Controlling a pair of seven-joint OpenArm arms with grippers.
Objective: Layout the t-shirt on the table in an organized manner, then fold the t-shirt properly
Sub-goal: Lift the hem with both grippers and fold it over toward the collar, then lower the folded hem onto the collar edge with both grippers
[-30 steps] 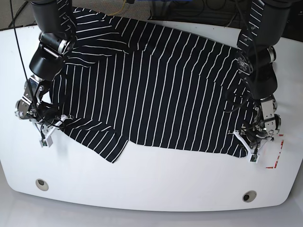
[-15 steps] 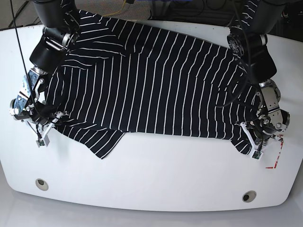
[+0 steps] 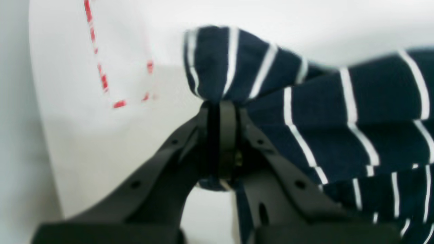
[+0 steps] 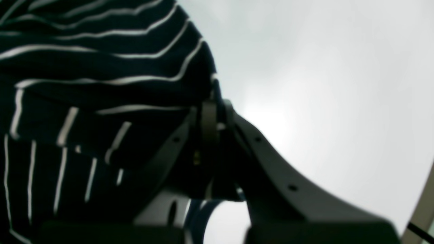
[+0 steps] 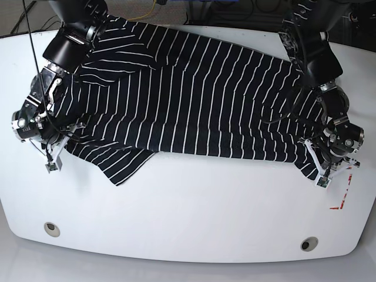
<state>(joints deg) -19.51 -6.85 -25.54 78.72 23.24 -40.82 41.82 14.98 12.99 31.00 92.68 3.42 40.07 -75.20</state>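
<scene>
The t-shirt [image 5: 194,100] lies spread across the far half of the table [image 5: 194,223], its body stretched sideways between the two arms, evidently to draw the fabric taut and flat for the layout stage. The left gripper [image 3: 222,112] is clamped on a bunched corner of cloth near the red marking [image 3: 101,76], and the right gripper [image 4: 212,112] is likewise closed on the opposite edge. One sleeve [image 5: 126,167] points toward the near edge, so folding appears not yet begun.
</scene>
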